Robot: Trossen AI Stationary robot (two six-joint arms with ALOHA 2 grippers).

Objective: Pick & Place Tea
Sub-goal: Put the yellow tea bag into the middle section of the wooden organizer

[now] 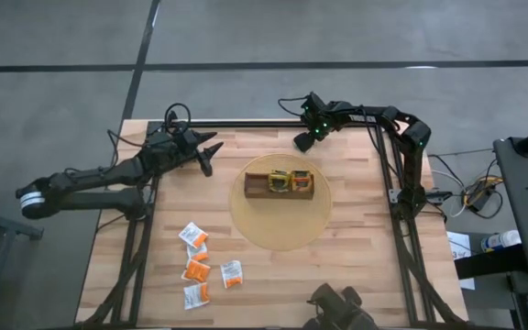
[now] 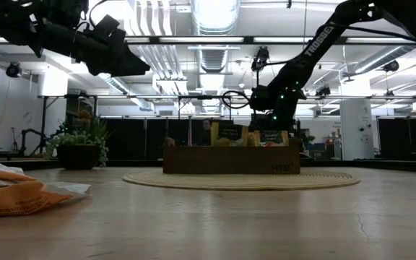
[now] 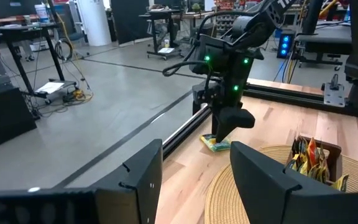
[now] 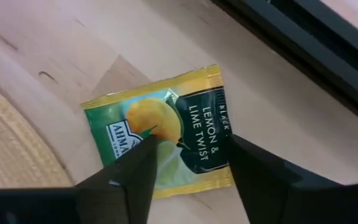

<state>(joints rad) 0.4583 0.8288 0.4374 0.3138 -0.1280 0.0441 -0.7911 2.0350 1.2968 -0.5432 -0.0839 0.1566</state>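
Lying flat on the tabletop (image 1: 356, 229), a yellow-and-green lemon and lime tea sachet (image 4: 163, 138) sits just off the rim of the round woven mat (image 1: 280, 234), between that mat and the black rail (image 1: 246, 125) at the tabletop's far edge. The right pincer (image 4: 188, 165) hangs directly over the sachet with its two fingers spread to either side of the printed label, grasping nothing. The sachet is near square, and its edges run at a slant to the rail.

On the mat stands the brown wooden divided tray (image 1: 257, 188), with more yellow and dark sachets (image 1: 287, 181) standing upright in its compartments. On the side of the mat away from the rail, a loose cluster of orange and white sachets (image 1: 200, 266) lies on the bare wood. A small green potted plant (image 2: 78, 148) stands beyond the mat in the low view.

The left pincer (image 1: 211, 151) waits released above the tabletop, beside the mat near the rail.
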